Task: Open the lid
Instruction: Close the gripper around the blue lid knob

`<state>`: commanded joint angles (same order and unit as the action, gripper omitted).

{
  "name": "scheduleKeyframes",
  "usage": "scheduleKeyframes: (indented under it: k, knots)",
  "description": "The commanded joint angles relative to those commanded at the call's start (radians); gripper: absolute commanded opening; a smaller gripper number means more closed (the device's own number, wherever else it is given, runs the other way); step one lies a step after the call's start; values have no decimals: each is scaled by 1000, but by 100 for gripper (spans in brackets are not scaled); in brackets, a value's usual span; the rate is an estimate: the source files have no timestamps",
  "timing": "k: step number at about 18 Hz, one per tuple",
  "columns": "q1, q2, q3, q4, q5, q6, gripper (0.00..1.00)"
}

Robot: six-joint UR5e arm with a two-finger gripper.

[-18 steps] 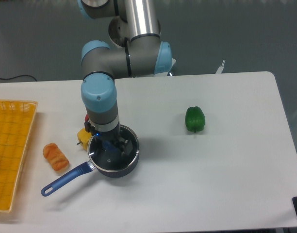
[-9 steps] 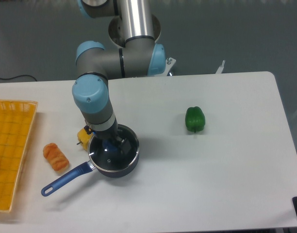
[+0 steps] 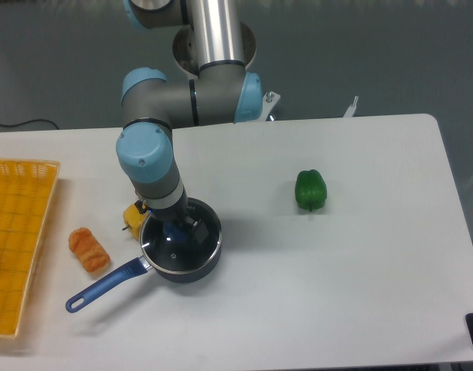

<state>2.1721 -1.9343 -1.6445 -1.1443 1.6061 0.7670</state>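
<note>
Claw (image 3: 177,229) sits directly over the lid (image 3: 182,239), at its knob; grip state can't tell, approx. centred.

The lid (image 3: 179,246) sits on the pot (image 3: 192,267) on the tabletop (image 3: 360,270). A pepper (image 3: 311,189) lies to its right. A bread roll (image 3: 89,249) and a basket (image 3: 20,239) lie to its left.

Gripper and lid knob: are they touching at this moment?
Cannot tell. In the fixed camera view the gripper sits right over the lid on the saucepan, but the arm's wrist hides the fingertips and knob.
</note>
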Motion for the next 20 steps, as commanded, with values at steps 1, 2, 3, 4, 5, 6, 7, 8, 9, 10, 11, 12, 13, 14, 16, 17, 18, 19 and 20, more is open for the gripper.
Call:
scheduleKeyframes:
  k: [1, 2, 3, 4, 5, 6, 7, 8, 9, 10, 11, 12, 13, 14, 16, 17, 18, 19, 20]
  knots:
    - [0, 0, 5, -3, -3, 0, 96]
    - [0, 0, 6, -5, -3, 0, 92]
    - [0, 0, 5, -6, -3, 0, 88]
    - [0, 0, 3, -6, -2, 0, 85]
    - [0, 0, 3, -6, -2, 0, 80]
    - [0, 0, 3, -6, -2, 0, 78]
    - [0, 0, 2, -6, -2, 0, 77]
    - [0, 0, 2, -8, -2, 0, 73]
    - [0, 0, 2, -6, -2, 0, 72]
    - [0, 0, 2, -8, -3, 0, 70]
    - [0, 0, 2, -8, -3, 0, 70]
    - [0, 0, 3, -8, -3, 0, 66]
    - [0, 2, 3, -8, -3, 0, 66]
    - [0, 3, 5, -9, -5, 0, 66]
    - [0, 5, 8, -9, -5, 2, 66]
    - [2, 6, 12, -11, -5, 2, 66]
    - [3, 8, 17, -11, -5, 2, 66]
    - [3, 9, 21, -11, -5, 2, 66]
    - [3, 9, 29, -14, -5, 3, 66]
